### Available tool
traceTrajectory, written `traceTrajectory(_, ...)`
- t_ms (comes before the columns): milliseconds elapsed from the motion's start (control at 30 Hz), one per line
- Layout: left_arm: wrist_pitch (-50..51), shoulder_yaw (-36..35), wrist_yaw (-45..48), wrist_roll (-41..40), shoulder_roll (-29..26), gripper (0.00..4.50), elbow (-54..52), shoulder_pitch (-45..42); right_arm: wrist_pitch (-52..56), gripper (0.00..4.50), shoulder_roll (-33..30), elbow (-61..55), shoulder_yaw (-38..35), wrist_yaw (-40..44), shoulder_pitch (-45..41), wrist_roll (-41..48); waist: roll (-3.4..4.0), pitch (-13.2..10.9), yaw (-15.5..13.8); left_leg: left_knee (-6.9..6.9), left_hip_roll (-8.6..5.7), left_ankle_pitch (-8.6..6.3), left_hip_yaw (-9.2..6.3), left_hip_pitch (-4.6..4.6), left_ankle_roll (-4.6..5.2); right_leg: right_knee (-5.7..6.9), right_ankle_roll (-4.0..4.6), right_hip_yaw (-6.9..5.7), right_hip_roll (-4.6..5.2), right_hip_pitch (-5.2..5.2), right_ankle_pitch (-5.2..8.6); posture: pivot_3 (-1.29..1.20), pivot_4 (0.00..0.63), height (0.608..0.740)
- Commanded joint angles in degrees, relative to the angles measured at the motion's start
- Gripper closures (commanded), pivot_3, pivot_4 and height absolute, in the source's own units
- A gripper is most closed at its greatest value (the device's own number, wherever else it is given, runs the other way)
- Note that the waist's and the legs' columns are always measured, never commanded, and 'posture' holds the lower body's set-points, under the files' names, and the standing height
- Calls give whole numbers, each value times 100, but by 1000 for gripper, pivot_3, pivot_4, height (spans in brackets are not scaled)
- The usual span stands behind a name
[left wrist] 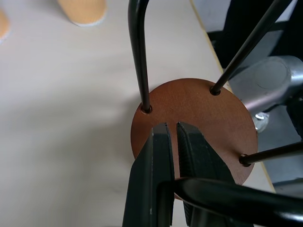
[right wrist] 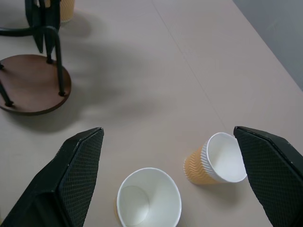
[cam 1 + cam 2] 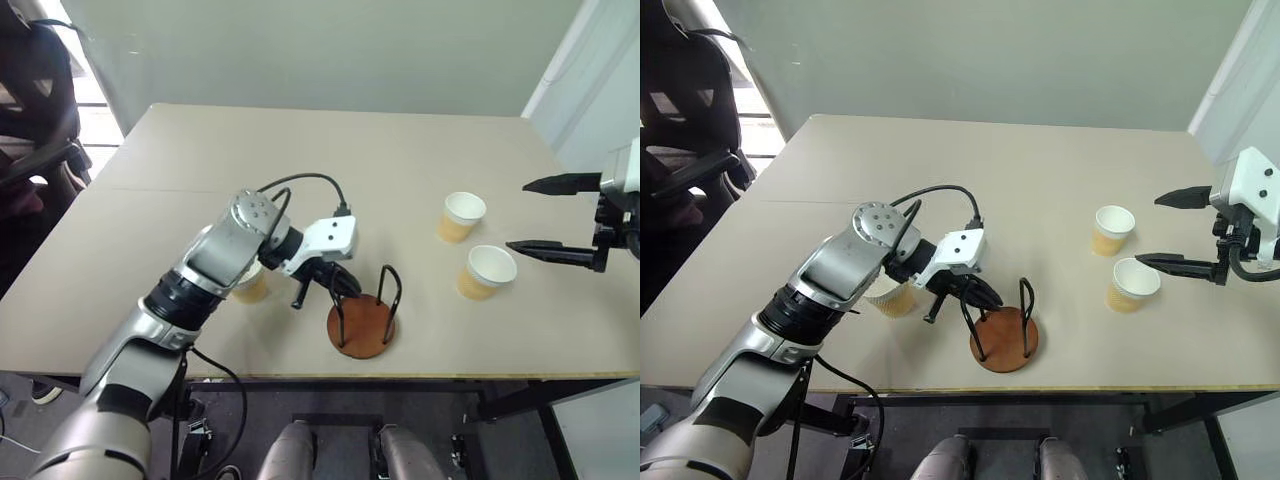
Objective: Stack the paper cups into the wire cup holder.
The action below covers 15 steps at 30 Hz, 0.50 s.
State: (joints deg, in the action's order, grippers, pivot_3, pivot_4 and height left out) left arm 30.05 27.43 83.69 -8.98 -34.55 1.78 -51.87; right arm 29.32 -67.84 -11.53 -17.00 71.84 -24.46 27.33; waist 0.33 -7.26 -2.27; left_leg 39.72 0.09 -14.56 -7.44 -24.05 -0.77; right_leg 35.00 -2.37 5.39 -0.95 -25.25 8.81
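Observation:
The wire cup holder (image 3: 364, 325), a reddish-brown disc with two black wire loops, stands near the table's front edge with no cup in it. My left gripper (image 3: 350, 288) is shut on the left loop, its tips low over the disc (image 1: 199, 113). One paper cup (image 3: 250, 287) stands upright just left of the holder, partly hidden behind my left wrist. Two more paper cups (image 3: 461, 216) (image 3: 488, 271) stand upright to the right. My right gripper (image 3: 517, 215) hangs open above the table just right of those two, touching neither.
The tan table (image 3: 200, 150) ends close in front of the holder (image 3: 450, 375) and close on the right behind my right gripper. A black chair (image 3: 35, 100) stands off the table's left side. A black cable (image 3: 300, 182) arcs over my left wrist.

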Motion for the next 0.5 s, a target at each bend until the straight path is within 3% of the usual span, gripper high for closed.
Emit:
traceTrajectory(33, -129, 54, -13, 39, 58, 4485, -236, 61, 45, 0, -143, -182, -381, -84, 34, 114, 0, 0, 0, 5, -1, -1, 0, -1, 2, -1, -2, 1, 1, 3, 0, 0, 150, 740)
traceTrajectory(500, -257, 215, -442, 415, 541, 4485, 90, 69, 125, 0, -155, -294, -481, -129, 168, 164, 0, 0, 3, 23, -16, -13, 3, -7, 22, -4, -20, 13, 10, 7, 6, 0, 150, 740)
